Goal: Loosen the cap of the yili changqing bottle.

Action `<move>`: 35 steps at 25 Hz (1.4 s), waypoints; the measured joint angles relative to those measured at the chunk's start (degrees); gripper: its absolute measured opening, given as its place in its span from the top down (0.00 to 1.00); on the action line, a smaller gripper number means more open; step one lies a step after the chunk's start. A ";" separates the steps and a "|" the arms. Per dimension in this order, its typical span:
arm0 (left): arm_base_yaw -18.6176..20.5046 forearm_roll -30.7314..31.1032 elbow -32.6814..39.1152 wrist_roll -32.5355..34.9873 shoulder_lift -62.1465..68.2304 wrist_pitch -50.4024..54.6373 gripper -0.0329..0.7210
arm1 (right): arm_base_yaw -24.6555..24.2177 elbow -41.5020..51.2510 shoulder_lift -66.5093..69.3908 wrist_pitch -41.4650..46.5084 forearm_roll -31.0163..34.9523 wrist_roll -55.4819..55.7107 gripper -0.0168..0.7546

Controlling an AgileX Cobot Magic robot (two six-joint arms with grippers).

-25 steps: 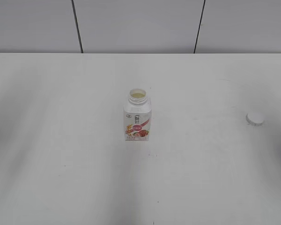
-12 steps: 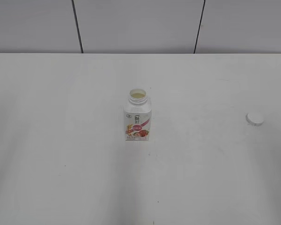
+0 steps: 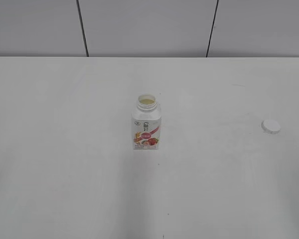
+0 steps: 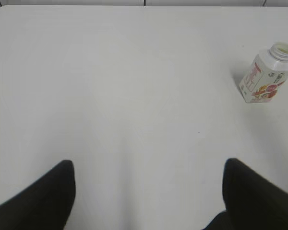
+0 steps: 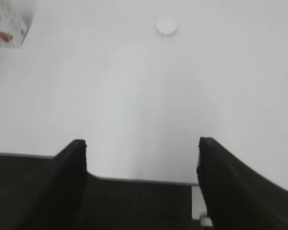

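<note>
Background: pale grey wall panels [image 3: 144, 27] split by dark vertical seams, upper frame. Surface: plain white matte counter [image 3: 65, 174], otherwise bare.

Item 1: small white squarish drink bottle with pink-red strawberry label [image 3: 146, 130], upright at centre frame, neck open, pale liquid visible inside.

Item 2: small round white plastic screw cap [image 3: 271, 126], flat on counter at right edge, well apart from bottle.

Status: judged complete; cap off entirely, nothing left.

Left pincer [image 4: 149, 191] and right pincer [image 5: 141, 177]: spread wide, empty, pulled back toward near edge.
</note>
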 joint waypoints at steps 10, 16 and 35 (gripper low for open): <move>0.00 -2.21 3.97 1.55 -3.55 -3.89 0.20 | 0.00 0.46 -7.33 -0.76 -1.02 -0.06 0.25; 0.00 -4.49 4.02 4.74 -3.58 -4.34 0.20 | 0.00 2.27 -7.33 -5.33 -1.41 -0.01 0.25; 9.26 -6.45 4.02 4.92 -3.58 -4.36 0.20 | 0.00 2.27 -7.33 -5.91 -3.01 0.00 0.25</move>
